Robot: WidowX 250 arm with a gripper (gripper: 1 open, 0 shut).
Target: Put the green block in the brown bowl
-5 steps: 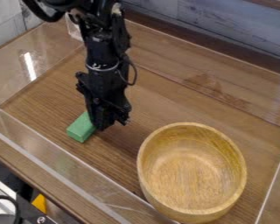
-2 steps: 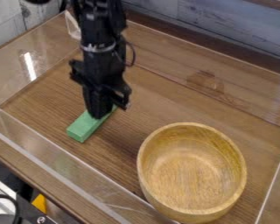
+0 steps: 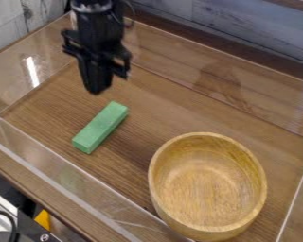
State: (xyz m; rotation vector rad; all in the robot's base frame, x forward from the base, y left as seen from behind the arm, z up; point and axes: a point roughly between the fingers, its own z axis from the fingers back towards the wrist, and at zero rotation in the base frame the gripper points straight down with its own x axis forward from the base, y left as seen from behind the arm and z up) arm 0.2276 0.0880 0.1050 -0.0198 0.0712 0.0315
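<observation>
Room light: it is moderate and even, not very bright.
Clear side panel: pale streaks of glare run along it.
Bowl: its inside has soft shading.
Robot arm: it is dark and somewhat blurred.
Picture: the small details are soft.

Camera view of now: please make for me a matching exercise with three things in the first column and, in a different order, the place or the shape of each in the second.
Column 1
1. Green block
2. Brown bowl
3. Robot gripper

Column 2
A. Round, in the lower right of the picture
B. Nearest of the three to the top of the picture
C. Long bar lying on the wooden table, outside any container

Right pairs: 1-C, 2-A, 3-B
</observation>
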